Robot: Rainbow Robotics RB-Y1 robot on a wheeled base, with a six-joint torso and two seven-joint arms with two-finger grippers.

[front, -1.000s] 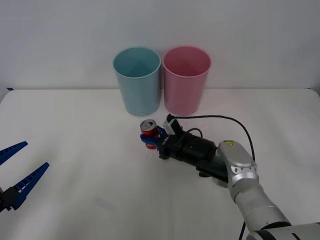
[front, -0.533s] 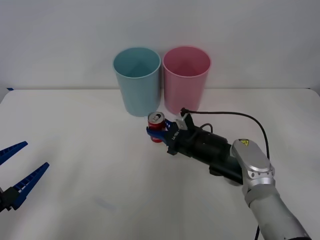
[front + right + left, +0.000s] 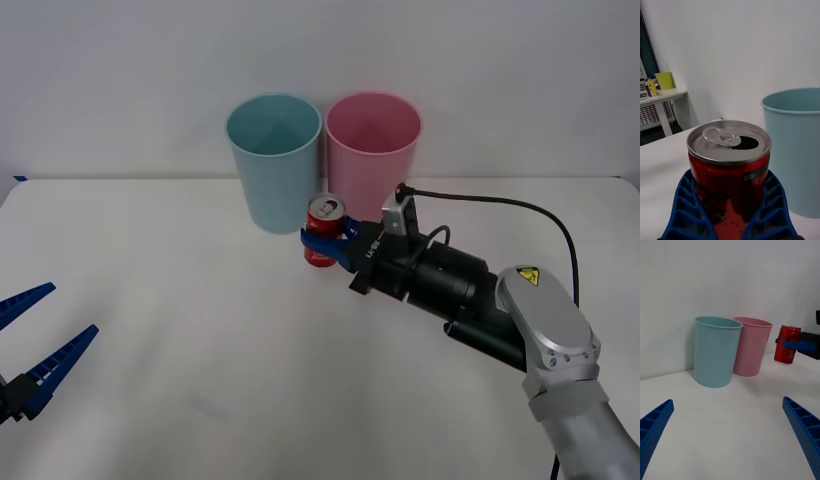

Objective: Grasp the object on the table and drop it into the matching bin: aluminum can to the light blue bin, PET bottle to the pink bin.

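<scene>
Over the last second the right gripper (image 3: 330, 240) has carried the aluminum can (image 3: 324, 232) from the middle of the table (image 3: 180, 300) up and toward the upper centre of the front view, so the can now hangs clear of the surface, just in front of the gap between the light blue bin (image 3: 274, 160) and the pink bin (image 3: 373, 157). Its blue ribbed fingers are clamped on the can's red body, one on either side, with the can upright. The lift is not done yet; what seems left is to bring the can over the light blue bin's rim, a little to the upper left, and let go. The left gripper (image 3: 35, 350) waits at the lower left edge, fingers spread and holding nothing. On the can, the right wrist view shows an opened silver top with its pull-tab and a small dark label patch with white Korean characters; no brand name is legible.
</scene>
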